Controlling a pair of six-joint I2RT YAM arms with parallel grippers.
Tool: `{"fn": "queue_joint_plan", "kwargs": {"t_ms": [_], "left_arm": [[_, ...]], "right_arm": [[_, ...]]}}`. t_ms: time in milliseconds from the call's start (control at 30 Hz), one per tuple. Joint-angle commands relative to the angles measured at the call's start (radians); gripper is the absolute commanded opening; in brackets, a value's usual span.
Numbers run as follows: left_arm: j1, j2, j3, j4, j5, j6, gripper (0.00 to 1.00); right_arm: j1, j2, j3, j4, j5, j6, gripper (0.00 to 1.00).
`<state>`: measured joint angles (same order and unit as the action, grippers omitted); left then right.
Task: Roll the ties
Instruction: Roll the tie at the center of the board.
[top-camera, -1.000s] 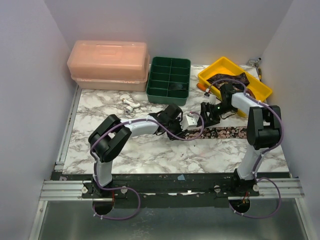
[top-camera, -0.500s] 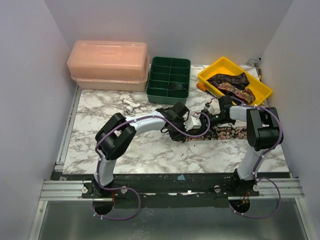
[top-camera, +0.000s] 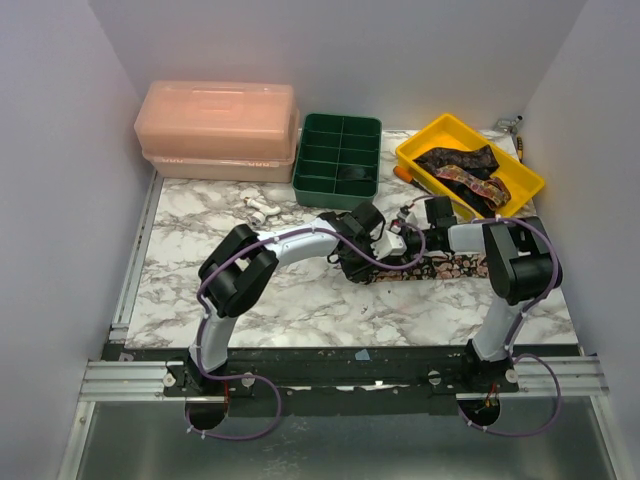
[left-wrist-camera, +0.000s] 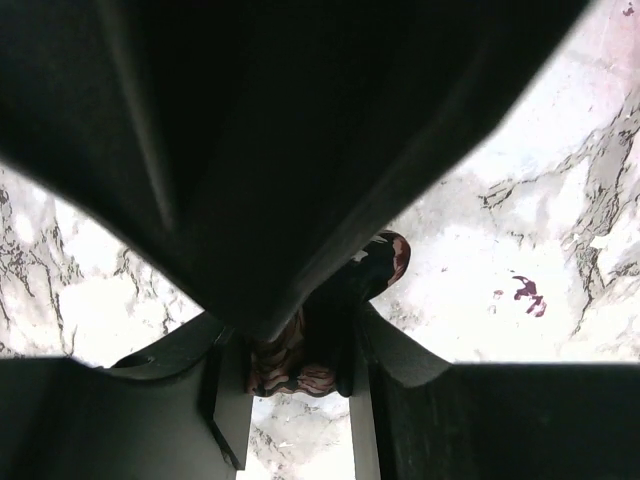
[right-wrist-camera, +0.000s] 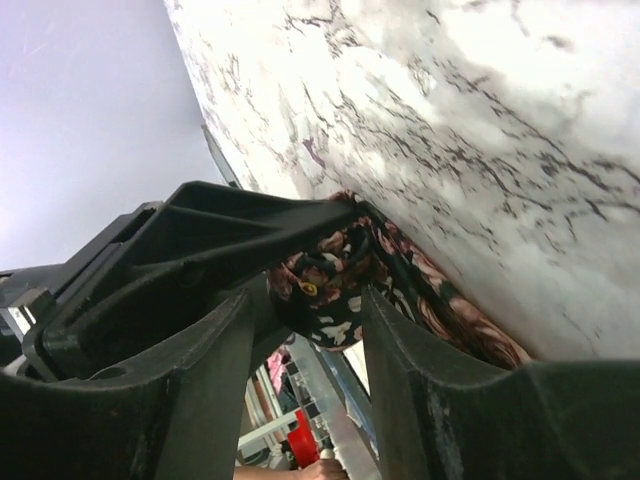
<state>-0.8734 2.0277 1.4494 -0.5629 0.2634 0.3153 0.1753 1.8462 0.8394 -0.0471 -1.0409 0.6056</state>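
Note:
A dark floral tie (top-camera: 452, 266) lies flat along the marble table, and its left end is rolled up. My left gripper (top-camera: 368, 254) is shut on that rolled end, and the fabric (left-wrist-camera: 300, 365) fills the gap between its fingers. My right gripper (top-camera: 402, 243) meets it from the right. In the right wrist view the roll (right-wrist-camera: 330, 285) sits between the right gripper's fingertips (right-wrist-camera: 308, 300), which are still partly open. The tie's flat part (right-wrist-camera: 455, 315) trails off to the right. More ties (top-camera: 462, 168) lie in the yellow tray (top-camera: 420, 150).
A green compartment tray (top-camera: 338, 160) stands behind the grippers. A pink lidded box (top-camera: 218, 130) stands at the back left. Small white plastic pieces (top-camera: 260, 208) lie on the marble left of centre. Grey walls close in both sides.
My right gripper has moved left and down from near the yellow tray to the tie's rolled end. My left gripper has stayed in place on the tie.

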Motion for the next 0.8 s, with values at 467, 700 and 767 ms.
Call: {"fn": "queue_joint_plan", "kwargs": {"t_ms": [467,700,767], "left_arm": [[-0.012,0.078,-0.030,-0.067,-0.040,-0.026,0.17],[-0.007,0.061,-0.060,-0.032,-0.016,-0.021,0.35],[0.007,0.044,-0.076,-0.001,0.033,-0.020,0.45]], "right_arm": [[0.031,0.110,0.035,-0.107,-0.011,-0.086,0.29],[0.031,0.153,0.103,-0.268,0.101,-0.268,0.01],[0.030,0.162,0.117,-0.301,0.143,-0.316,0.01]]}}
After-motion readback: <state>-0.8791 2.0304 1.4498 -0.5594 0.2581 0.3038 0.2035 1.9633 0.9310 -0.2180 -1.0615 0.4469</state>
